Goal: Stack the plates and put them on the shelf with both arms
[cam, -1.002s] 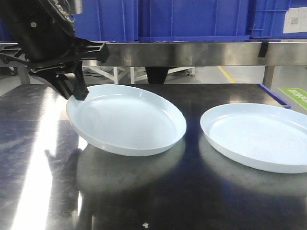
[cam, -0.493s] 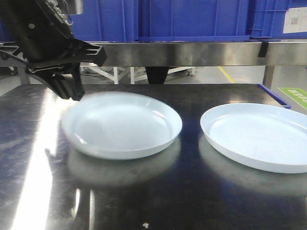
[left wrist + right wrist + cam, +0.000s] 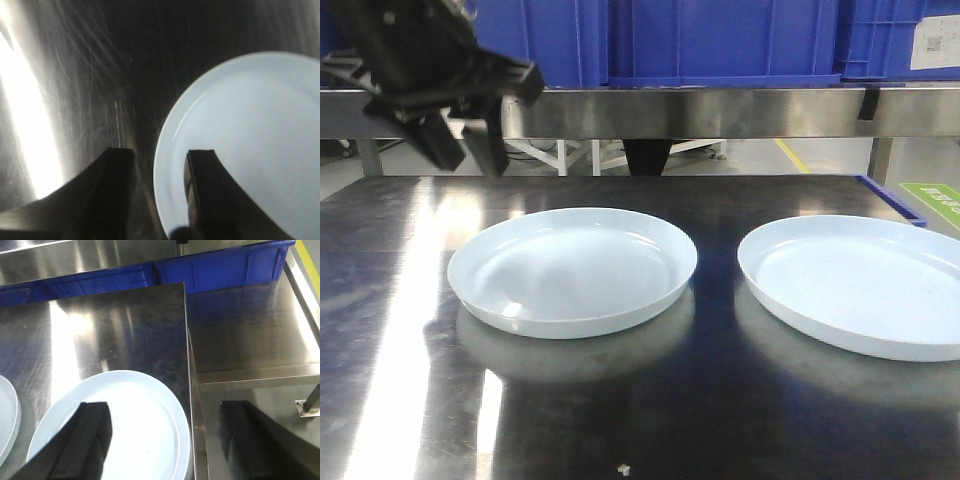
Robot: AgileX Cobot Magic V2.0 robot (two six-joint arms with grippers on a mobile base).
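Two pale blue plates lie flat and side by side on the dark steel table [image 3: 620,420]: the left plate [image 3: 575,270] and the right plate [image 3: 855,285]. My left gripper [image 3: 472,160] hangs open above the left plate's far left rim and touches nothing. In the left wrist view the left plate [image 3: 245,140] fills the right side, and its rim runs between the spread fingers [image 3: 202,175] of the left gripper [image 3: 160,156]. My right gripper [image 3: 165,404] is open high above the right plate [image 3: 145,425], near the table's right edge. It does not show in the front view.
Blue crates [image 3: 720,35] sit on a steel shelf [image 3: 720,110] behind the table. In the right wrist view the table edge [image 3: 187,355] drops to a lower steel surface [image 3: 250,340], with blue crates [image 3: 220,270] beyond it. A sliver of the left plate [image 3: 7,415] shows there.
My left gripper let go of the left plate's rim and rose up and back. The plate, tilted up on its left side before, dropped flat onto the table.
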